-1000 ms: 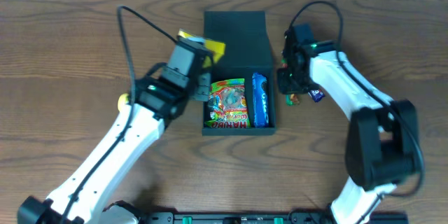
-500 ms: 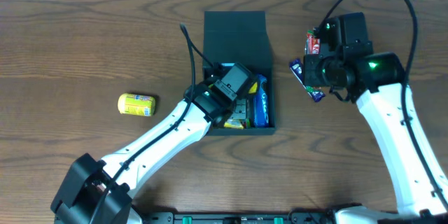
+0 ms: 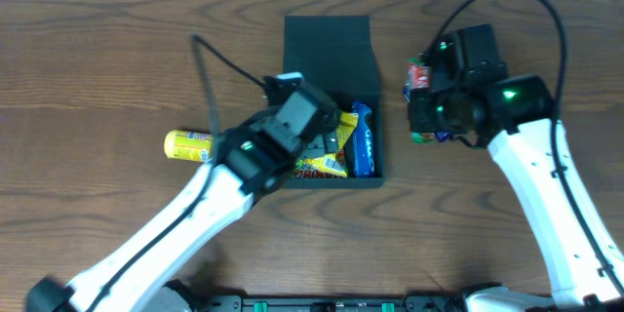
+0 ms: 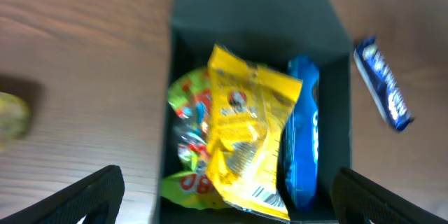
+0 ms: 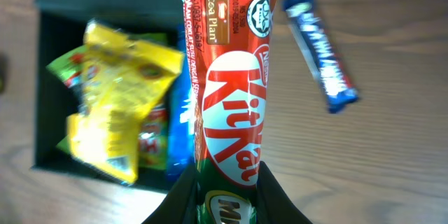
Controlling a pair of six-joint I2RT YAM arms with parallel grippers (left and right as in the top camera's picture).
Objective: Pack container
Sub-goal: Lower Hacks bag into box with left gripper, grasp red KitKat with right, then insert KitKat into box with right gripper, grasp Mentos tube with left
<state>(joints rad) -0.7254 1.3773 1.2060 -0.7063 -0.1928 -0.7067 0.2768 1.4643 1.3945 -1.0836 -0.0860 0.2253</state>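
The container (image 3: 332,181), a dark box with its flap lid (image 3: 327,44) open at the back, sits mid-table. Inside lie a yellow packet (image 4: 252,140), a green packet (image 4: 183,129) under it and a blue packet (image 4: 302,136). My left gripper (image 4: 225,176) hangs open just above the box's front, holding nothing. Right of the box, my right gripper (image 5: 227,196) is shut on a red KitKat bar (image 5: 227,77), its wrapper green at the lower end. In the overhead view the bar (image 3: 419,78) pokes out behind the right wrist.
A yellow tube (image 3: 187,144) lies on the table left of the box. A small blue bar (image 5: 322,49) lies on the wood right of the box, under my right arm. The wooden table (image 3: 97,58) spreads bare to the far left and right.
My left gripper opened and let the yellow packet drop into the box, and the arm drew back to the left. My right gripper, still holding the KitKat, shifted slightly toward the box.
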